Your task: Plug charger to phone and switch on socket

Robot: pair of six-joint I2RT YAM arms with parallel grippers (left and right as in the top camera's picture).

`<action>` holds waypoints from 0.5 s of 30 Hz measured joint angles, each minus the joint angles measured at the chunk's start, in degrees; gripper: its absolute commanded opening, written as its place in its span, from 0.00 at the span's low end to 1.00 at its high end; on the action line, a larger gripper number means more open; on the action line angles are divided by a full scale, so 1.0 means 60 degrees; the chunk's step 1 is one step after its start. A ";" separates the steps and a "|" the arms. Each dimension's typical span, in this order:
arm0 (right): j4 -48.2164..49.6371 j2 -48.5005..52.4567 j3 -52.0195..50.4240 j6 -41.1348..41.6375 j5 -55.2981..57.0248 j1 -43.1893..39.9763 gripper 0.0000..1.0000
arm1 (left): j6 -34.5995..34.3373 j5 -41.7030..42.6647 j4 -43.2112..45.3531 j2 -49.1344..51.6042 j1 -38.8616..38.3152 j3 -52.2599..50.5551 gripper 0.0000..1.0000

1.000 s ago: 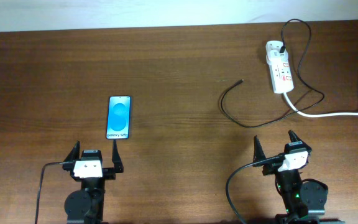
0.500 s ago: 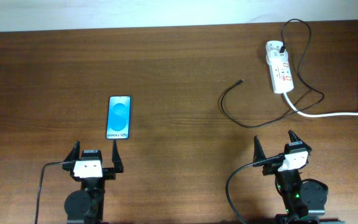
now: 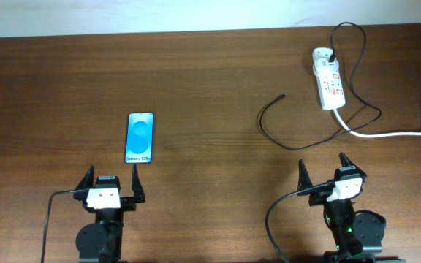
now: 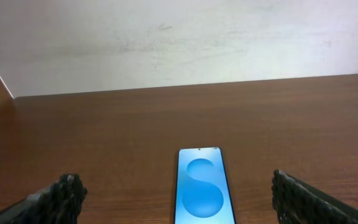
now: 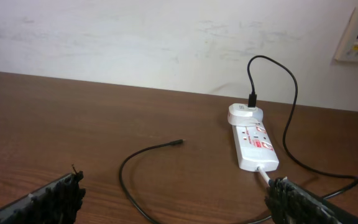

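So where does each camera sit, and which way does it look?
Overhead: above the table, looking straight down on phone, charger and socket; left gripper and right gripper show at the near edge.
Left wrist: low on the left arm, facing the far wall; phone ahead, own fingertips in the bottom corners.
Right wrist: low on the right arm, facing the wall; charger and socket ahead, own fingertips likewise.
Shared: overhead and left wrist both show the phone.

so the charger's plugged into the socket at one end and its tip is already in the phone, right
Not quite: the charger's tip is not in the phone. It lies loose on the table, well apart from the phone, as the overhead view shows. The other end is plugged in at the socket.
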 measured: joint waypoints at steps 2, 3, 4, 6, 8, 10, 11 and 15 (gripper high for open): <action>0.0000 0.0000 0.0000 -0.0004 0.0000 0.0000 0.98 | -0.0087 0.0073 -0.0051 0.0000 0.0000 0.0000 0.99; 0.0000 0.0000 0.0000 0.0004 -0.0004 0.0000 0.98 | -0.0164 0.0138 -0.0084 0.0000 0.0000 0.0004 0.99; -0.0004 0.0000 0.0000 0.0004 -0.0004 0.0000 0.98 | -0.0259 0.0189 -0.0142 0.0000 0.0000 0.0015 0.99; -0.0004 0.0000 0.0000 0.0000 -0.0004 0.0000 0.98 | -0.0528 0.0393 -0.0350 0.0000 0.0000 0.0087 1.00; -0.0004 0.0000 0.0000 0.0007 -0.0004 0.0000 0.98 | -0.0685 0.0546 -0.0634 0.0000 0.0000 0.0197 0.99; 0.0000 0.0000 0.0000 0.0000 0.0000 0.0000 0.99 | -0.0776 0.0648 -0.1082 0.0000 0.0000 0.0404 0.99; -0.0004 0.0000 0.0000 0.0004 0.0000 0.0000 0.98 | -0.0823 0.0688 -0.1457 0.0000 0.0000 0.0561 0.99; -0.0004 0.0000 0.0000 0.0004 0.0000 0.0000 0.98 | -0.0874 0.0794 -0.2368 0.0000 0.0000 0.1042 0.99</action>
